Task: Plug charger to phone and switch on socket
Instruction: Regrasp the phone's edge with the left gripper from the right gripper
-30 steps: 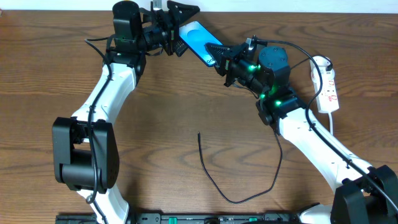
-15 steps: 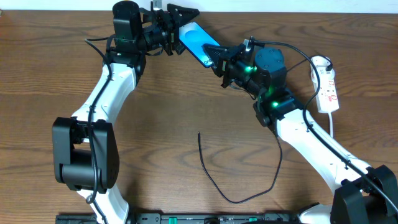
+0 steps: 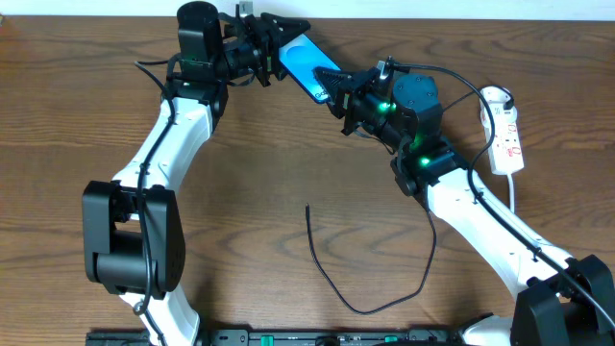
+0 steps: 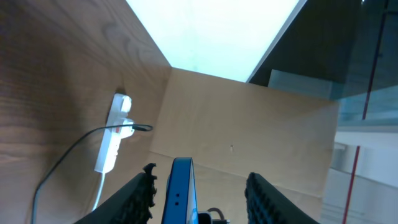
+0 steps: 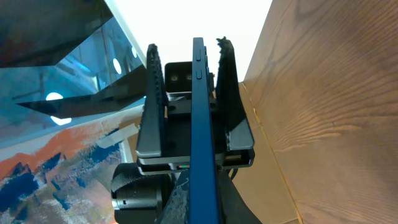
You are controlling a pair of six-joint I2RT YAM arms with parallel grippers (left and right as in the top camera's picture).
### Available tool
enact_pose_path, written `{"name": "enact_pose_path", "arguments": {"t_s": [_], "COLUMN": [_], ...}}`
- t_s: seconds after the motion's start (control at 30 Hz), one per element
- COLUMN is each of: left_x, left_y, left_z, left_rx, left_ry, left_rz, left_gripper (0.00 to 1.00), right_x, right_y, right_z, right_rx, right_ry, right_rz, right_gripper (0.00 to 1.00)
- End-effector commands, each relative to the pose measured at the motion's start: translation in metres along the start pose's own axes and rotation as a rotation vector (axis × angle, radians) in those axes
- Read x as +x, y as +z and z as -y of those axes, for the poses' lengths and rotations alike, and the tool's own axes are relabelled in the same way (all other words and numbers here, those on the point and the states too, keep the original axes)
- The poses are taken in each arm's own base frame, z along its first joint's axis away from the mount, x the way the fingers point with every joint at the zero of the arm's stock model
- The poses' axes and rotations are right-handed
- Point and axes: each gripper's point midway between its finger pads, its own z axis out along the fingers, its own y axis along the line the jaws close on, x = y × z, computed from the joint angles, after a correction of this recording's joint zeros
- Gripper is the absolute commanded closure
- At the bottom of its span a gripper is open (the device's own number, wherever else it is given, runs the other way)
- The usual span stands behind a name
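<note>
Quick count: one phone (image 3: 306, 62), one charger cable (image 3: 309, 229), one power strip (image 3: 506, 130), two grippers. The phone is up off the table (image 3: 288, 154) by the far edge, a bit left of middle, with its blue screen facing up in the overhead view. The right gripper (image 3: 333, 91) is clamped tight on the phone's lower right end. The left gripper (image 3: 279, 43) straddles the upper left end, partly open: in the left wrist view one finger (image 4: 146, 186) sits just beside the phone's edge (image 4: 180, 186) and the other stands clearly apart. The charger cable lies loose in a big hook shape on the table's near middle, with its far end plugged into the power strip. The power strip lies along the right edge, toward the far corner.
</note>
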Motion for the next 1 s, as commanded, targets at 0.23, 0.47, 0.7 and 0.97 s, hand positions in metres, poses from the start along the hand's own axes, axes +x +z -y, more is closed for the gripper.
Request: {"name": "enact_pose_path", "arguments": {"t_s": [0.23,0.47,0.7,0.97], "left_x": [0.0062,0.0073,0.0075,0.0120], "left_y": [-0.0022,-0.0013,-0.0013,0.0024], "left_z": [0.0240,0.0239,0.0239,0.0237], "left_rx": [0.034,0.033,0.033,0.032], "left_ry": [0.048,0.048,0.048,0.050], "left_rz": [0.001,-0.002,-0.002,-0.012], "left_gripper": [0.64,0.74,0.91,0.92], "right_x": [0.0060,0.0063,0.0063,0.0063], "right_y": [0.0002,0.0004,0.0004,0.0004], "right_z": [-0.0090,-0.0089,-0.0089,-0.0088], "right_rx": [-0.025,-0.025,-0.025,-0.025], "right_ry": [-0.005,-0.005,-0.005,-0.005], "right_rz": [-0.009,-0.008,-0.008,-0.008], "right_gripper": [0.99,0.99,0.99,0.99]}}
